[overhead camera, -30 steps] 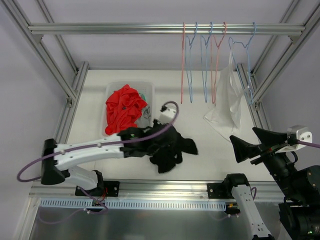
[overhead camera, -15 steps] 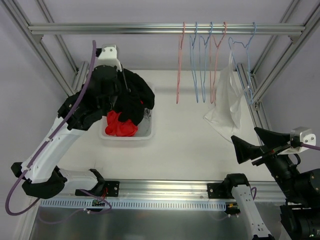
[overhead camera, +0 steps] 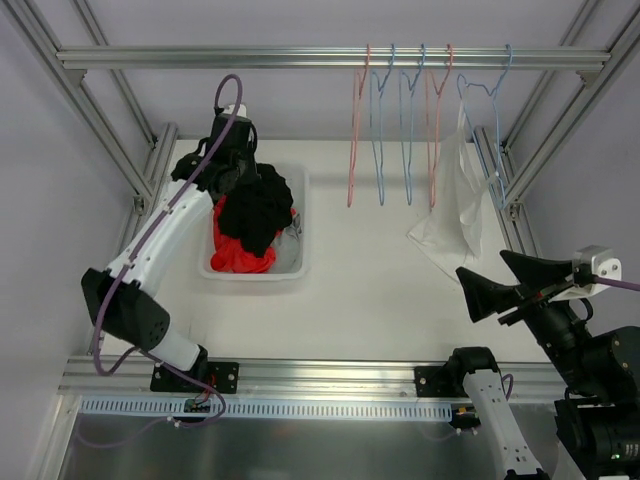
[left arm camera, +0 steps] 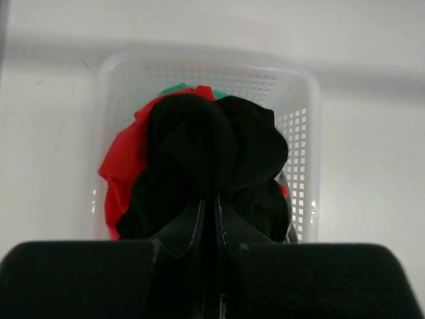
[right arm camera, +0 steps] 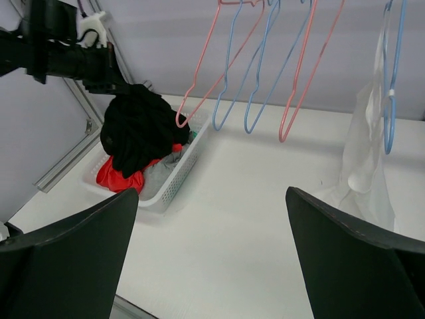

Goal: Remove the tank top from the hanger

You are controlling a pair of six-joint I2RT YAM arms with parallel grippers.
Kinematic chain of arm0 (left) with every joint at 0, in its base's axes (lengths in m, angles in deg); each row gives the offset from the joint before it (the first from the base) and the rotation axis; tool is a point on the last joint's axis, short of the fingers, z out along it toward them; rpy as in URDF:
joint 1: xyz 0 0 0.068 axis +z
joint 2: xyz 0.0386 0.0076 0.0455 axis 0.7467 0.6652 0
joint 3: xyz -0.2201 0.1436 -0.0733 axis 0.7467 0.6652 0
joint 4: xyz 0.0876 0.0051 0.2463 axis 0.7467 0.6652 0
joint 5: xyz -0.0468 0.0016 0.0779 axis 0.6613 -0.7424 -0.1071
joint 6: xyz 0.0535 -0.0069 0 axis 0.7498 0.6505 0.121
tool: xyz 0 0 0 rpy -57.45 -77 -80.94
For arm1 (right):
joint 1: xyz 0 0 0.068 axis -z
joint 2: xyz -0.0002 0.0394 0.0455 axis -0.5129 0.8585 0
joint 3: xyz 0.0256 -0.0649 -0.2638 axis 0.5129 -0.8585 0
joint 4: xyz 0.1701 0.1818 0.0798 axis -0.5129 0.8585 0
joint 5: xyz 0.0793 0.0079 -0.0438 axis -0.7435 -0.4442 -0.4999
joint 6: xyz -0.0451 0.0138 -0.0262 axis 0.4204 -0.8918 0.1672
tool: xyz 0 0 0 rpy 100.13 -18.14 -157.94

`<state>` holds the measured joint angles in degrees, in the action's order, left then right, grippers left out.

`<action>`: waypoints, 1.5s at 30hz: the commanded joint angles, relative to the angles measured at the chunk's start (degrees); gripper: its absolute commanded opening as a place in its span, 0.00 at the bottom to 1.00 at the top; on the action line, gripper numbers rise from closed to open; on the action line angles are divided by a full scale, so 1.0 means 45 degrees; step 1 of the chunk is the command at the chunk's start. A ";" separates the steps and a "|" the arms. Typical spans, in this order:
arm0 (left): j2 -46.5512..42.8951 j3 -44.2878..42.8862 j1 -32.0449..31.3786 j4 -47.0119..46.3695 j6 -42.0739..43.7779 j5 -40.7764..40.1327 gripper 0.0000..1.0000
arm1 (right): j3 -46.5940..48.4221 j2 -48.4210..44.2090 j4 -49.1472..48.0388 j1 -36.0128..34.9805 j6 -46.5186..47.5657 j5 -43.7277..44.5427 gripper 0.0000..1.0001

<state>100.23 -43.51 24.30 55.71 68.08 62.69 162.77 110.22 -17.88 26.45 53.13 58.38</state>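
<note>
A white tank top (overhead camera: 447, 205) hangs from a light blue hanger (overhead camera: 492, 95) on the rail at the right; the right wrist view shows the tank top (right arm camera: 364, 166) draping down to the table. My right gripper (overhead camera: 507, 282) is open and empty near the table's right front, below the tank top and apart from it (right arm camera: 212, 194). At the back left, my left gripper (overhead camera: 232, 165) is shut on a black garment (left arm camera: 212, 146). That garment hangs into a white basket (left arm camera: 309, 119), on top of a red garment (left arm camera: 118, 169).
Several empty pink and blue wire hangers (overhead camera: 400, 120) hang on the metal rail (overhead camera: 230, 57) left of the tank top. The basket (overhead camera: 303, 262) also holds grey cloth (right arm camera: 156, 176). Frame posts stand along both table sides.
My left arm has swung the black garment from the table's front middle up and back, then lowered it over the basket. The empty hangers sway slightly. The right arm has barely moved.
</note>
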 commanded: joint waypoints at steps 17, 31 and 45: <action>0.3788 0.6219 0.0765 -0.4365 -0.1981 0.1624 0.00 | -0.2267 0.0253 -0.1437 0.0061 -0.0632 -0.0740 1.00; -0.0565 0.4618 0.0765 -0.3038 -0.1180 0.2170 0.66 | -0.0239 0.3923 -0.0694 0.0041 0.0402 0.0978 1.00; -0.6616 0.4827 -0.0268 -0.1553 -0.0673 0.4863 0.99 | 0.4505 0.8727 -0.0265 0.0703 0.2724 0.4339 0.99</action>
<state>75.44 -24.80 25.45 46.34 63.64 78.71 177.98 145.41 -18.49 28.09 60.80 74.75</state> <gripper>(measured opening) 0.985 0.993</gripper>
